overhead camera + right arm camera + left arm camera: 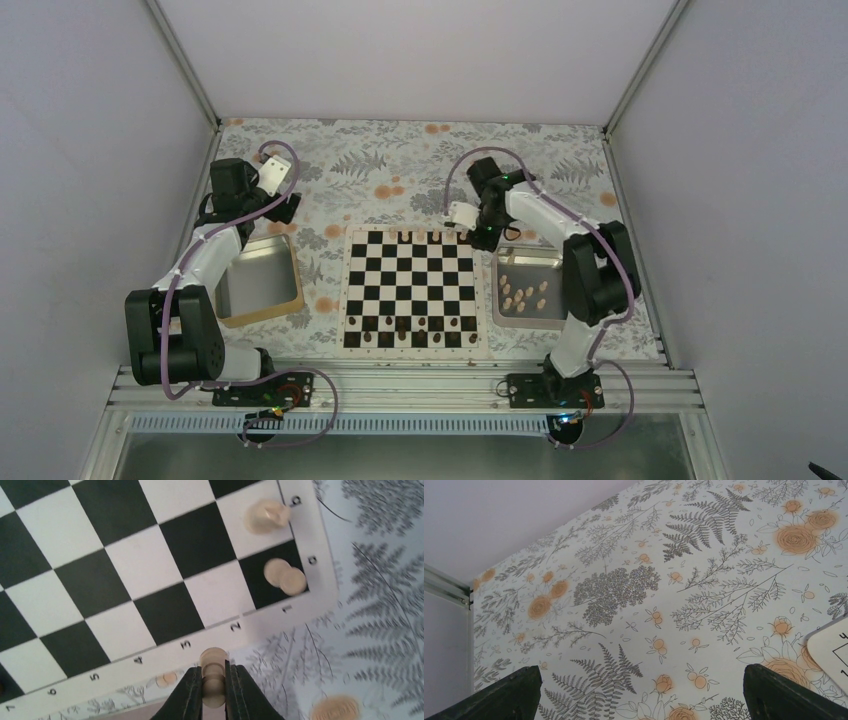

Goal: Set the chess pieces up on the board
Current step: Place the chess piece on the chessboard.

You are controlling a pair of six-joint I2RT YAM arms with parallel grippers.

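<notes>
- The right gripper [214, 674] has its jaws closed on one pale chess piece [213, 657]. The piece is pinched upright between two dark fingers [191, 695].
- In the right wrist view, the held piece hangs at the edge of the board [150, 565], by the printed border numbers 2 and 3. Whether it touches the board cannot be told.
- At 1 o'clock in that view, two more pale chessmen stand on the end rank. One is on the square marked a [266, 516] and one on the square marked b [284, 576].
- The left gripper [639, 680] has its jaws spread wide, with nothing between the fingers [509, 695]. Below it lies the floral table cover [624, 590].
- The right tray [530, 260] sits at 3 o'clock of the board, just beside it. It holds a loose scatter of pale chess pieces [520, 295].
- The left tray [262, 280] sits at 9 o'clock of the board.
- Dark chessmen [402, 328] stand along the board's 6 o'clock edge.
- A short row of pale pieces [420, 237] stands along the 12 o'clock edge.
- The right arm rises from its base at 5 o'clock with its elbow above the right tray. Its forearm reaches to the board's 1 o'clock corner.
- The left arm is folded, with its wrist at 10 o'clock, well apart from the board.
</notes>
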